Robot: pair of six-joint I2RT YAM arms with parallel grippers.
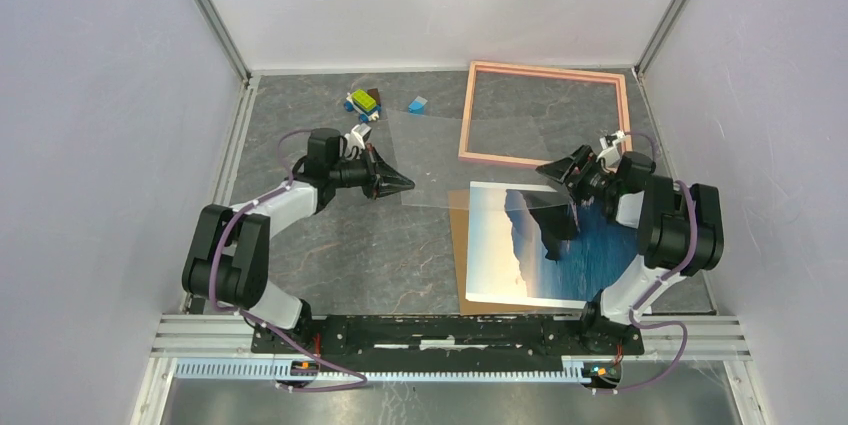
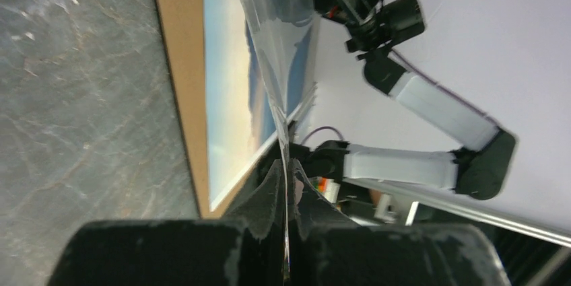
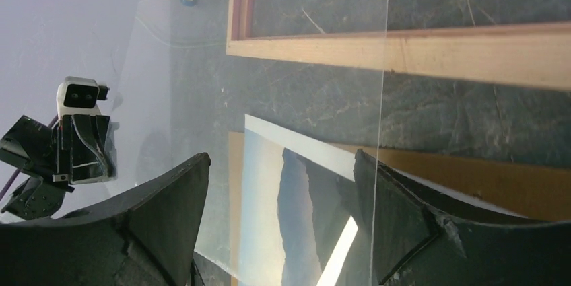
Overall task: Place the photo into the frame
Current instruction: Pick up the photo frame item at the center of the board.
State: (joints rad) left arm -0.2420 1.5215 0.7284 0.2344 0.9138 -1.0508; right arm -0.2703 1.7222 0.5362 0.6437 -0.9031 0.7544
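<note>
Photo [image 1: 500, 245] lies flat on a brown board [image 1: 458, 255] on the bench [image 1: 340, 255], near-right, just under and toward the base from the right fingers [image 1: 555, 167]. They are spread around the edge of a clear sheet [image 1: 470, 160]. Left fingers [image 1: 400, 183] pinch the sheet's opposite edge, well apart from the photo. Right arm is nearer. Frame [image 1: 550, 70] lies beyond, long axis left-right.

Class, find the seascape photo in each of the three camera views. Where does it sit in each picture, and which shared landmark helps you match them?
Top external: the photo lies flat at lower centre-right.
Left wrist: upper centre, a slanted strip partly behind the clear sheet.
Right wrist: bottom centre, seen through that sheet.
Shared landmark: the brown board under it, showing along one edge.
</note>
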